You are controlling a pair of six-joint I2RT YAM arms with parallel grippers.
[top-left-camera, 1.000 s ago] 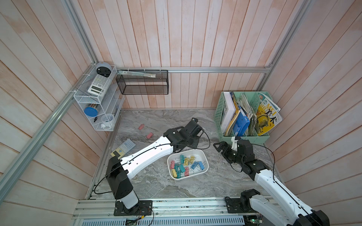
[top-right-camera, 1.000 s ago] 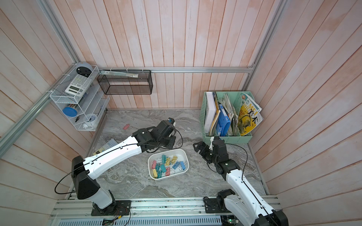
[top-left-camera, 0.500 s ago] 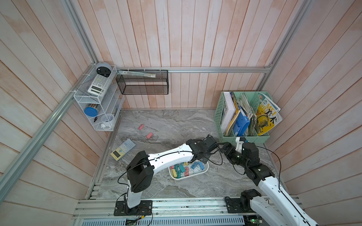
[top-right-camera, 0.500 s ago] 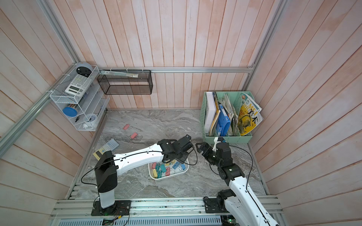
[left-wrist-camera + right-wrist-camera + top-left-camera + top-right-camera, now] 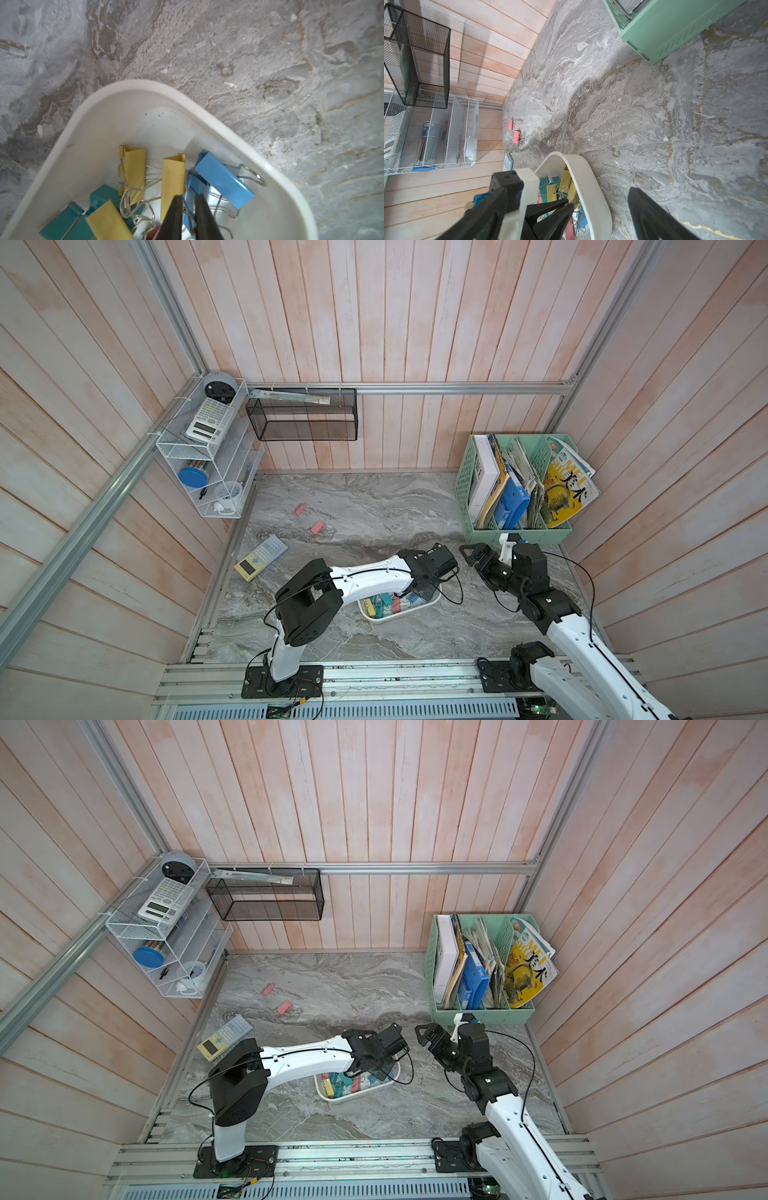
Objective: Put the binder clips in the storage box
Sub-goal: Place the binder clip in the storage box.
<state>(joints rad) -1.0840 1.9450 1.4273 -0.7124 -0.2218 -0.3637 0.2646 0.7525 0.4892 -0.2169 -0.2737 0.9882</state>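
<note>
The left hand (image 5: pixel 188 199) has swung over the storage box (image 5: pixel 135 85); its jaws now part narrowly, releasing among the binder clips (image 5: pixel 222 178). Two pink clips (image 5: pixel 318 526) remain on the worktop (image 5: pixel 374 506). The right hand (image 5: pixel 471 558) gapes wide.

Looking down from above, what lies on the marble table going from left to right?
In a top view: yellow-and-blue calculator → pink binder clip → second pink binder clip → white storage box → mint green file basket.
</note>
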